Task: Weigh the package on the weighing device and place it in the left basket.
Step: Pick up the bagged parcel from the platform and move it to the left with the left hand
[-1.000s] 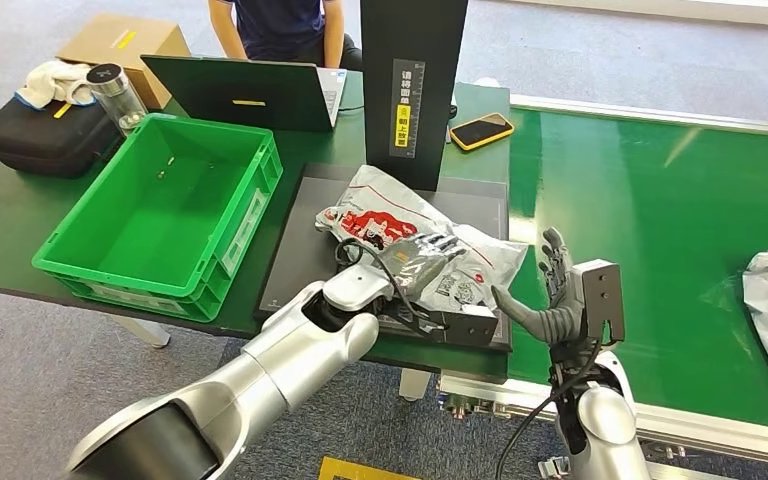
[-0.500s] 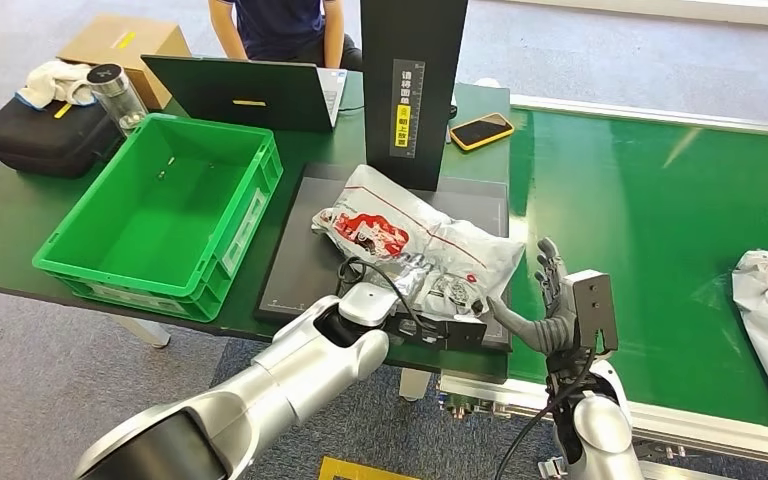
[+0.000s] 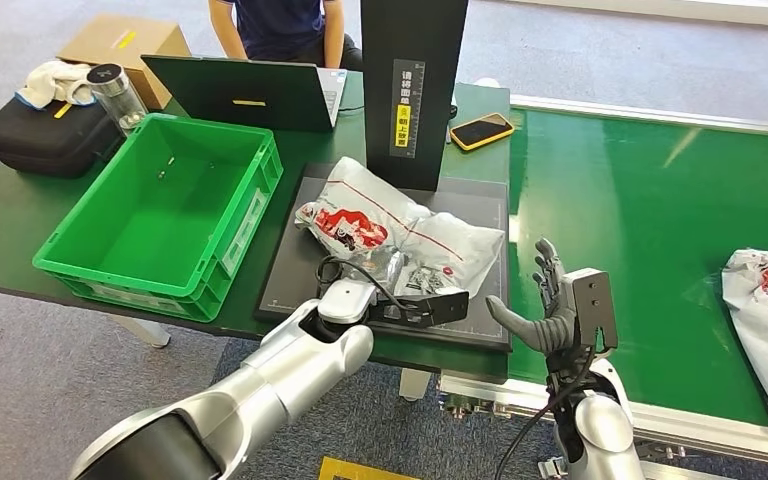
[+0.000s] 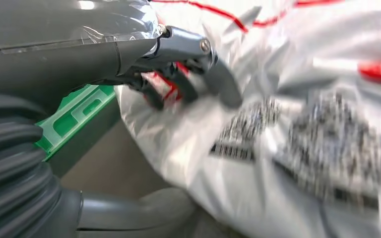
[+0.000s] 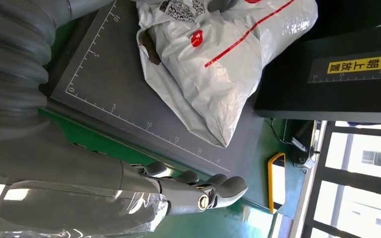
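An open laptop (image 3: 245, 93) is seen at the far side of the worktop (image 3: 10, 225), with a seated person (image 3: 278, 28) behind it. A black bag (image 3: 45, 140) lies at the far left, a white cloth (image 3: 52, 82) resting on it and a clear bottle (image 3: 120, 97) standing beside it. A cardboard box (image 3: 125, 42) stands beyond. A yellow-cased phone (image 3: 481, 130) lies at the far right corner, beside the green conveyor belt (image 3: 660, 220).

You have the package (image 3: 392, 232) lying on the weighing device (image 3: 305, 262), in front of its upright column (image 3: 412, 90). The basket (image 3: 90, 262) sits to its left on the table (image 3: 0, 225), the laptop (image 3: 245, 95) behind. The conveyor belt (image 3: 660, 200) runs to the right.
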`<action>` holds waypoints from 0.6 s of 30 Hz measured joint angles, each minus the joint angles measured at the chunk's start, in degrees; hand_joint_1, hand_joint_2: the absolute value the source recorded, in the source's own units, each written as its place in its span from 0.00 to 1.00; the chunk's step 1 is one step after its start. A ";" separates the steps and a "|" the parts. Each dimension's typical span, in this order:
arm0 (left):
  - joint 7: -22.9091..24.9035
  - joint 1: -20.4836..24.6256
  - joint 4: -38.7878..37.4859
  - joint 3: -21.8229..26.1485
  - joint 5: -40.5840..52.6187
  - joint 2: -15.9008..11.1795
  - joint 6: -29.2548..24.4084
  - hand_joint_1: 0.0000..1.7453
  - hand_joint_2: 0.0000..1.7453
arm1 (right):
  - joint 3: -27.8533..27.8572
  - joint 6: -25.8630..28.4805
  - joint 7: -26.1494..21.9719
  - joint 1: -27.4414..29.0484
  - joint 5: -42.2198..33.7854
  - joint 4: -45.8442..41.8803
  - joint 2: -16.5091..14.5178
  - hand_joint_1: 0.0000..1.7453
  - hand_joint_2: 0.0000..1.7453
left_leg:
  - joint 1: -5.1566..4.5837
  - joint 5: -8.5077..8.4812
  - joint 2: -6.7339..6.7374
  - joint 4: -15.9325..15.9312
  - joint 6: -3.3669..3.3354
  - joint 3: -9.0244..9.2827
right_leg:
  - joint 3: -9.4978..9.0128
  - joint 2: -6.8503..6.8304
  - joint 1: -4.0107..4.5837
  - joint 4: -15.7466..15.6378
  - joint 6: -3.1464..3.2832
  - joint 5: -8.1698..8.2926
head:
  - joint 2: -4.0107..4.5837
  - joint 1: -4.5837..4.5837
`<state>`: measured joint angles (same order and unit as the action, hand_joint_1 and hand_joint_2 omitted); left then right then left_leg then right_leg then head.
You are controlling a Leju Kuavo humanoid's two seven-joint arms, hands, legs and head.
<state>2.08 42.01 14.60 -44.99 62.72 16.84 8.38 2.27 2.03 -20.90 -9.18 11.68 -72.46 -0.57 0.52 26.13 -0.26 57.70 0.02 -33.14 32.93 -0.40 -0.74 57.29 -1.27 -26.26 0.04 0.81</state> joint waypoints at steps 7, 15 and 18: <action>-1.01 -0.08 0.00 1.43 -0.22 -0.13 -2.45 1.00 1.00 | 0.45 0.04 0.16 -0.01 -0.02 -0.01 -0.25 0.00 1.00 | 0.00 0.00 0.00 0.00 0.00 0.00 | 0.00 0.00 0.00 0.00 0.00 0.00 | -0.01 0.00; -4.46 -0.94 0.00 3.34 -1.14 -0.46 -8.78 1.00 1.00 | 1.77 -0.01 0.20 -0.19 0.12 -0.11 -0.31 0.00 1.00 | 0.00 0.00 0.00 0.00 0.00 -0.01 | 0.01 0.00 0.00 0.00 0.00 0.00 | 0.00 0.00; -4.73 -1.08 0.00 3.67 -1.23 -0.57 -9.18 1.00 1.00 | 2.01 -0.02 0.20 -0.20 0.12 -0.13 -0.33 0.00 1.00 | 0.00 0.00 0.00 0.00 0.00 -0.01 | 0.01 0.00 0.00 0.00 0.00 0.00 | 0.00 0.00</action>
<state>-2.65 40.93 14.60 -41.33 61.49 16.27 -0.80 4.28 2.01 -20.70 -9.38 11.80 -72.59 -0.90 0.52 26.13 -0.26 57.70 0.02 -33.15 32.94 -0.40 -0.74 57.29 -1.27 -26.26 0.04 0.81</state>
